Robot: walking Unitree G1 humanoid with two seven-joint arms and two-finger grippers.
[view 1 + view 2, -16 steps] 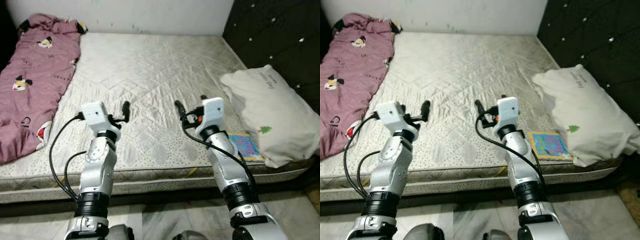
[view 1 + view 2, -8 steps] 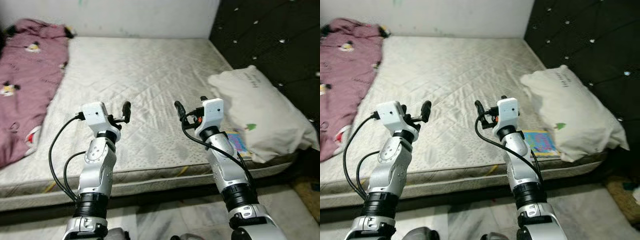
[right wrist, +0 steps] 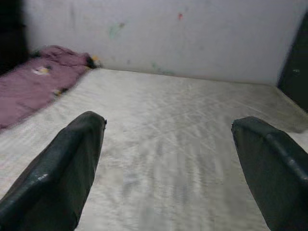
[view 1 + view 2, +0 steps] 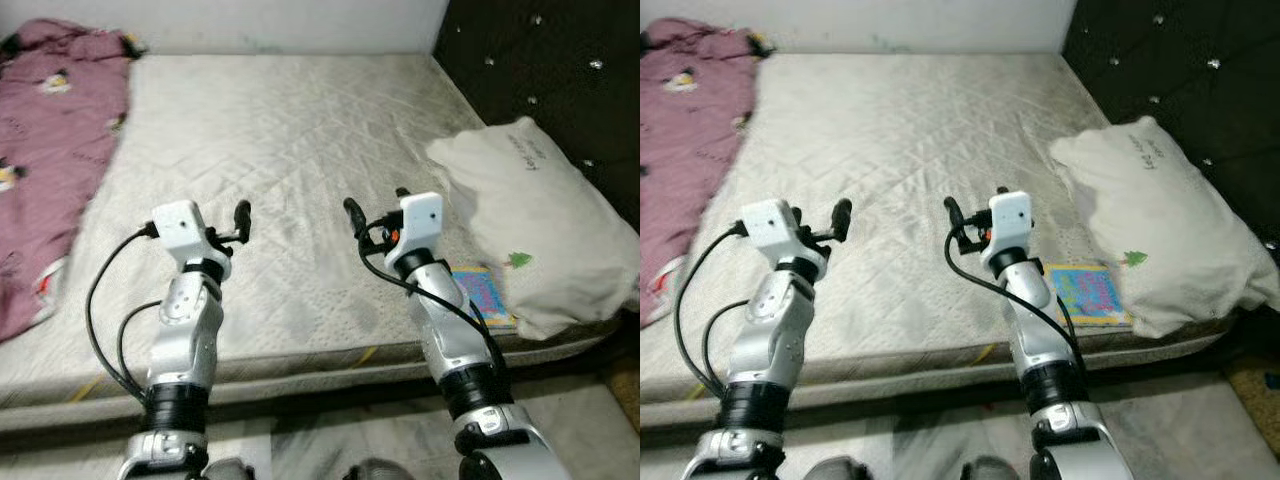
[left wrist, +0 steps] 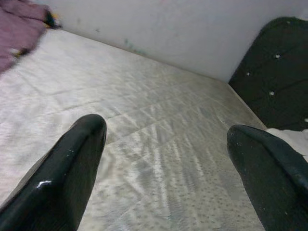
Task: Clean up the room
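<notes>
left eye view: left gripper (image 4: pixel 240 212) and right gripper (image 4: pixel 372 213) hovering over mattress (image 4: pixel 280 130), fingers spread, empty. pink blanket (image 4: pixel 45 150) lying far left; looking soft, floppy, light — pinching bunched fold best.

Count of items in the scene. One bare quilted mattress (image 4: pixel 290 150). One mauve blanket (image 4: pixel 45 150) printed with cartoon figures, lying along the mattress's left side. One off-white pillow (image 4: pixel 540 230) at the right edge, against one black tufted headboard (image 4: pixel 560 70). One colourful picture book (image 4: pixel 485 297), flat on the mattress and partly under the pillow. Two silver robot arms: one left gripper (image 5: pixel 166 159) and one right gripper (image 3: pixel 168 159), each with two black fingers spread wide apart.
</notes>
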